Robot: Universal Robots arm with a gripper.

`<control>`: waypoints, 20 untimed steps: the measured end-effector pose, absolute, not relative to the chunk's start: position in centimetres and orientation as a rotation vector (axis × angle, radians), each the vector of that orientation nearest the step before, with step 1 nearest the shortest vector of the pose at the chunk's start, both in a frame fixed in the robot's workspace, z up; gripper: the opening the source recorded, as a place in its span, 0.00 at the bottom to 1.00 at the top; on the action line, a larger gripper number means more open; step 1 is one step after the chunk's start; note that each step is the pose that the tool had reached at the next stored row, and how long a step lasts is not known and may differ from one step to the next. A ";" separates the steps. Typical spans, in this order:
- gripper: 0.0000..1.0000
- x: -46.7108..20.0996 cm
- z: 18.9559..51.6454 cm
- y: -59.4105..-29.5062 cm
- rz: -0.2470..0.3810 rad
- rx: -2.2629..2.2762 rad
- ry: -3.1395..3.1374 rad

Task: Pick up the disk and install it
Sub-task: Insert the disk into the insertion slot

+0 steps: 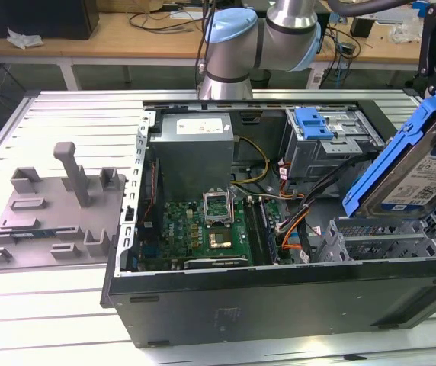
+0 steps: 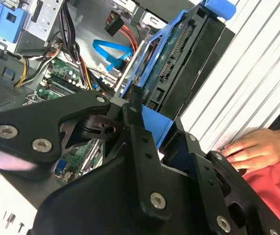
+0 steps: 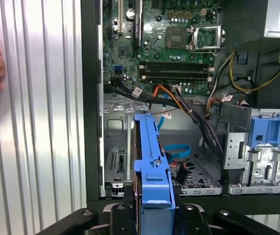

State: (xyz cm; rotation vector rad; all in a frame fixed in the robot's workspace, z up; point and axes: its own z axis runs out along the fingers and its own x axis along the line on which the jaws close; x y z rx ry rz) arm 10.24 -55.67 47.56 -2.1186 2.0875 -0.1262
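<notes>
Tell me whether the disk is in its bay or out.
Out. The disk hangs tilted above the case, gripped by the tool.

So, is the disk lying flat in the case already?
No, in the exterior view the disk is steeply tilted over the open case.

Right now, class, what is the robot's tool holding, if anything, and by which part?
The tool holds the disk, tilted above the open computer case, clamped on one end of its blue frame.
</notes>
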 end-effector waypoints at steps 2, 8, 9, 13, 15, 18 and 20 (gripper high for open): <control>0.37 9.8 47.6 -55.7 -0.141 -2.111 2.079; 0.37 8.3 47.5 -55.7 -0.181 -2.093 2.056; 0.37 8.3 47.5 -55.7 -0.181 -2.093 2.056; 0.37 8.3 47.5 -55.7 -0.181 -2.093 2.056; 0.37 8.3 47.5 -55.7 -0.185 -2.091 2.054; 0.37 8.2 47.5 -55.7 -0.205 -2.080 2.042; 0.37 8.0 47.5 -55.7 -0.216 -2.075 2.036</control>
